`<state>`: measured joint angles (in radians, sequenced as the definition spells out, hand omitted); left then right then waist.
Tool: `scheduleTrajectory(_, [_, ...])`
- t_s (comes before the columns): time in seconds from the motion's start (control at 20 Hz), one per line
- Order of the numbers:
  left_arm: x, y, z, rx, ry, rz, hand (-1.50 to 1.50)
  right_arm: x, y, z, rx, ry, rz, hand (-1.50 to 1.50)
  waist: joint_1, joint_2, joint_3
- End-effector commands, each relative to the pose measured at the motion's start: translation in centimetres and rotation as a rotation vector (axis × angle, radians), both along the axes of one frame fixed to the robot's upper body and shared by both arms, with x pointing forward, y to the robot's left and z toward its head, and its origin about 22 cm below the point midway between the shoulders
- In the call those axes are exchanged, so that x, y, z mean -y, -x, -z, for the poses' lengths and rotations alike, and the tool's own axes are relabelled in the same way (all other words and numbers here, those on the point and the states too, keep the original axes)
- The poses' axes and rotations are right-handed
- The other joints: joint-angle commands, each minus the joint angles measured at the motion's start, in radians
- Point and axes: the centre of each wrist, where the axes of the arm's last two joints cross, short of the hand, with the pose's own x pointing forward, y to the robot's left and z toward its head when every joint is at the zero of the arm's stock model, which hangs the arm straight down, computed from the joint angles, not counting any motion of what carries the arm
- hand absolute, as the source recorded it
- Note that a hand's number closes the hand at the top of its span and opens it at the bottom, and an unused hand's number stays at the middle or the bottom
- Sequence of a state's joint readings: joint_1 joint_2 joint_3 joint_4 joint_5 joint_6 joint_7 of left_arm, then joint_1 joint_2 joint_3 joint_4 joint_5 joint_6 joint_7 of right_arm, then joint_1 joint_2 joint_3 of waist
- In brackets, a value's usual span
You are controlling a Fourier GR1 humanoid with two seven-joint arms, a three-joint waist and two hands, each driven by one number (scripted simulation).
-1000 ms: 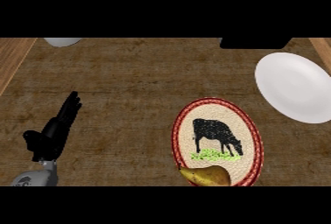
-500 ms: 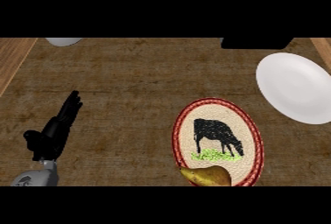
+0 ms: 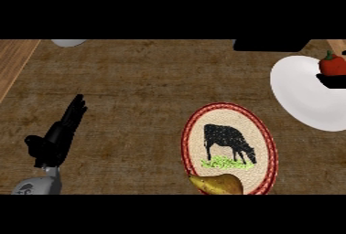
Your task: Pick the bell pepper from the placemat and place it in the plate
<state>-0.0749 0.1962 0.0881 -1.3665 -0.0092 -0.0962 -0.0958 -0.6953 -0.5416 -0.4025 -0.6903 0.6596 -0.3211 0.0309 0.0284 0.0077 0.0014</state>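
Note:
A red bell pepper [image 3: 331,65] with a green stem shows at the right edge, over the far right part of the white plate [image 3: 304,91]. Just below it a black part of my right hand [image 3: 330,80] is against the pepper; the rest of that hand is cut off by the edge. The oval placemat [image 3: 229,146], red-rimmed with a black cow on it, lies near the front, left of the plate. My left hand [image 3: 57,137] rests open at the lower left, fingers straight and pointing away.
A yellow-brown item [image 3: 216,185] lies on the placemat's near rim. A pale round object [image 3: 67,42] and a black object [image 3: 270,45] sit at the far edge. A lighter wooden strip [image 3: 13,59] runs along the left.
The bell pepper and part of my right hand have come into view over the plate at the right edge. The left hand has not moved.

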Motion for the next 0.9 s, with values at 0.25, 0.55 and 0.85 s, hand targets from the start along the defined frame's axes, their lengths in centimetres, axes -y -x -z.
scheduleTrajectory(0.25, [-1.0, 1.1, 1.8, 0.008, -0.008, -0.011, 0.00, -0.6, -1.4, 2.6, 0.021, -0.160, 0.083, -1.50, 0.002, 0.003, 0.000])
scheduleTrajectory(0.55, [-0.2, 0.1, 0.7, 0.001, -0.006, -0.008, 0.00, 2.1, -0.1, 1.8, 0.310, -0.321, 0.158, -1.50, -0.007, 0.004, 0.002])
scheduleTrajectory(0.85, [-0.1, 0.7, -0.2, 0.009, -0.004, -0.031, 0.00, 8.4, 5.4, 2.4, 0.461, -0.487, 0.129, -1.50, -0.033, -0.009, 0.001])
